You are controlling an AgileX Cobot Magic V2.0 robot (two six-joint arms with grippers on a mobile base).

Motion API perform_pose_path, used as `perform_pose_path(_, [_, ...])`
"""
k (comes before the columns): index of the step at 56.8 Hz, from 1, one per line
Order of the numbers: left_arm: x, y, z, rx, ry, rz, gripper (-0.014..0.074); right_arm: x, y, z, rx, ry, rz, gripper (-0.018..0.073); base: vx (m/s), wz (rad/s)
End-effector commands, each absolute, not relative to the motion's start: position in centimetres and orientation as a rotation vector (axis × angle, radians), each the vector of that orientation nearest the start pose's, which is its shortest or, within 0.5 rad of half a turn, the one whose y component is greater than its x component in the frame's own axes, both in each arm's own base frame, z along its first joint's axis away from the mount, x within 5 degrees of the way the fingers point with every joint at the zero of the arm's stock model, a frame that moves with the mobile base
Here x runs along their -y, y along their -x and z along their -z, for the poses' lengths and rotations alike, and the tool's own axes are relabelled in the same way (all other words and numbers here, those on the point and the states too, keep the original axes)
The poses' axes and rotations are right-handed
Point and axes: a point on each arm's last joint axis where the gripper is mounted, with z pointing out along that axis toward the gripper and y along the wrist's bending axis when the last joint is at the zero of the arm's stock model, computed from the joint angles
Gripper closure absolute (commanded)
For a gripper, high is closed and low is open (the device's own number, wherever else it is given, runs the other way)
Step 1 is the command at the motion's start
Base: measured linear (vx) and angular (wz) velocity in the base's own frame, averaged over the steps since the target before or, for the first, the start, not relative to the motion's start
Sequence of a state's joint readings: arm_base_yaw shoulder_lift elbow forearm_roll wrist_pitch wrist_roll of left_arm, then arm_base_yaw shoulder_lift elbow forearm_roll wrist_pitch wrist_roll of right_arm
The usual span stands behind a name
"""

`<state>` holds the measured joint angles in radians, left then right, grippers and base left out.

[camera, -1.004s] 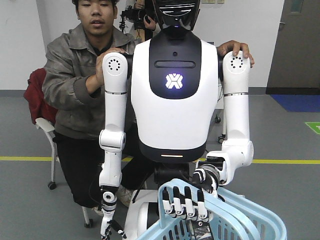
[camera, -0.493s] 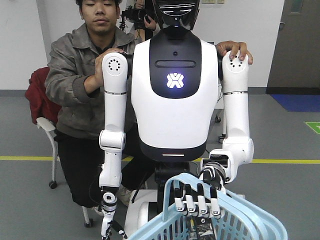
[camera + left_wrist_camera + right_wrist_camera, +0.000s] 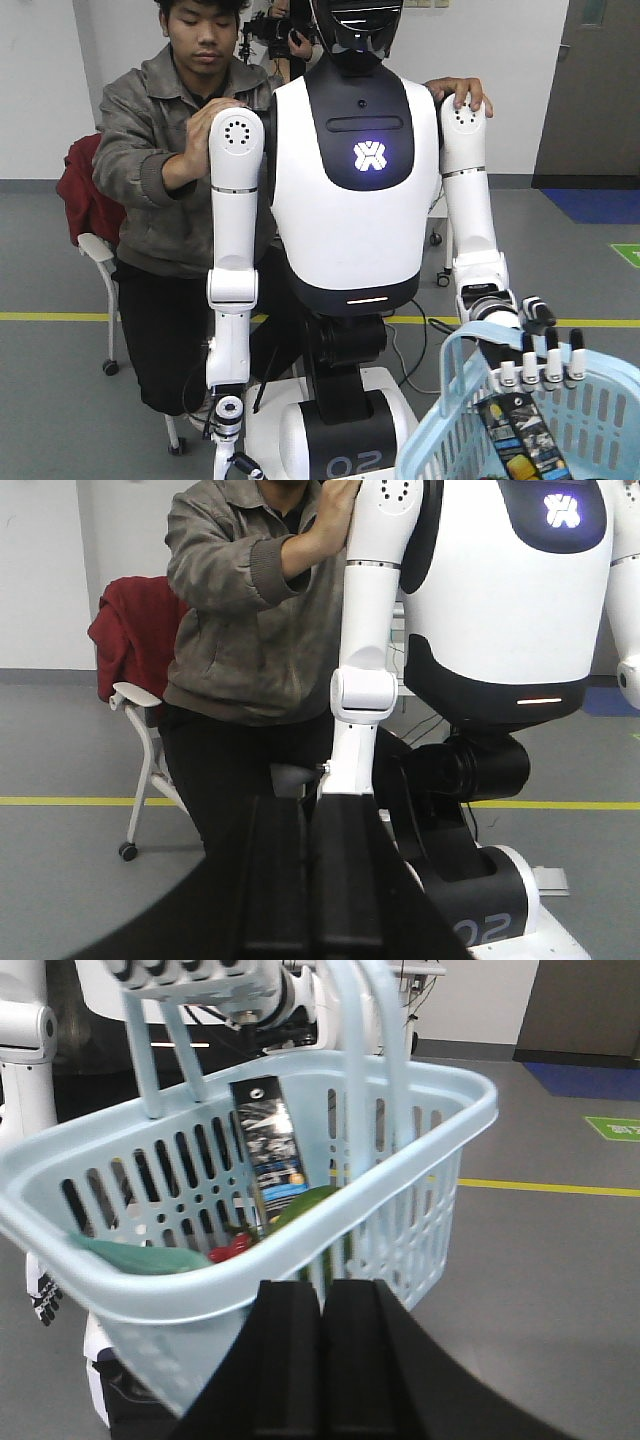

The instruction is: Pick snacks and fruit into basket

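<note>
Basket first: the light blue slotted plastic basket (image 3: 590,420) has swung further out on the same side of the humanoid compared with a second ago, and its white-and-black fingered hand (image 3: 535,365) still curls over the hoop handle, carrying it. Inside stand a dark snack box (image 3: 268,1150), a green fruit (image 3: 300,1205) and a teal pouch (image 3: 140,1257). Loading therefore looks well along. Both wrist cameras show their own black jaws pressed together on nothing: left gripper (image 3: 312,880), right gripper (image 3: 322,1360).
</note>
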<state>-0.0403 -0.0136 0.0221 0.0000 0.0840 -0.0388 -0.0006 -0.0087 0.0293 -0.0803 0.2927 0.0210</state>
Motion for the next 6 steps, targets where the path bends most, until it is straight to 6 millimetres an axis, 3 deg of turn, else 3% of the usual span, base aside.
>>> perform_pose_path(1, [0.21,-5.44,-21.58,-1.463,0.003,0.068,0.0603,0.22,-5.56,-18.04,-1.723,0.045,0.077,0.0570,0.00,0.00])
perform_pose_path(6, [0.21,-5.44,-21.58,-1.463,0.003,0.068,0.0603,0.22,-5.56,-18.04,-1.723,0.045,0.077,0.0570,0.00,0.00])
